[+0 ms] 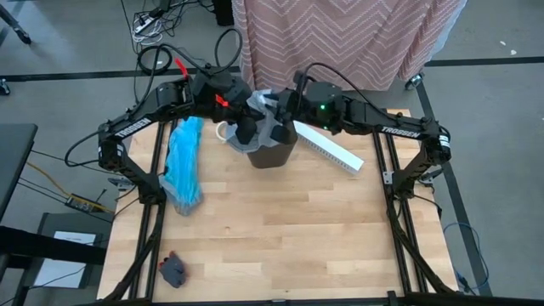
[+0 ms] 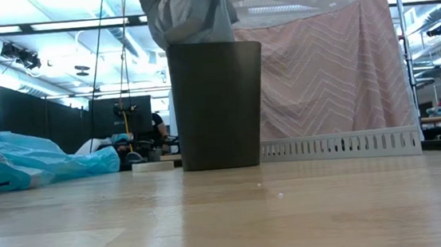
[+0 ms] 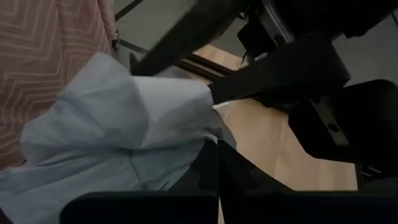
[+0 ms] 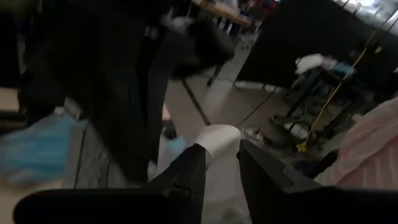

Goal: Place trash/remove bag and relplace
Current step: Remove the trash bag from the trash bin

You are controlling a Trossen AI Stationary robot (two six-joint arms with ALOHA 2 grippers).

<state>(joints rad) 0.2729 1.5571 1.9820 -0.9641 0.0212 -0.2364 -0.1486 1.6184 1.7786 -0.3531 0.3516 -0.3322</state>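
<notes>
Both arms are working over the bin (image 1: pixel 270 153), which is standing near the middle of the table's far edge. The left gripper (image 1: pixel 246 129) is clamping fully shut on the grey bag (image 1: pixel 270 119), w/ the bunched plastic showing right at its fingers in the left wrist view (image 3: pixel 124 143). The right gripper (image 1: pixel 279 109) is about to pinch a white fold of that bag betw. its fingers (image 4: pixel 186 177), jaws only a little apart. Judging by this, the right is about to grip the bag close beside the left's hold so it comes up out of the bin evenly w/o spilling or tearing.

In the low view the bag (image 2: pixel 187 10) is bulging above the bin's rim (image 2: pixel 212 46), so it's partly lifted, not yet clear. What's inside bag or bin isn't visible.

The turquoise replacement bag (image 1: pixel 184 166) is lying crumpled toward the table's left edge, well apart from the bin, prob. parked there within the left arm's reach. A long white box (image 1: pixel 327 146) is lying just beside the bin toward the right edge. A small dark wad (image 1: pixel 173 269) is sitting near the near-left corner.
</notes>
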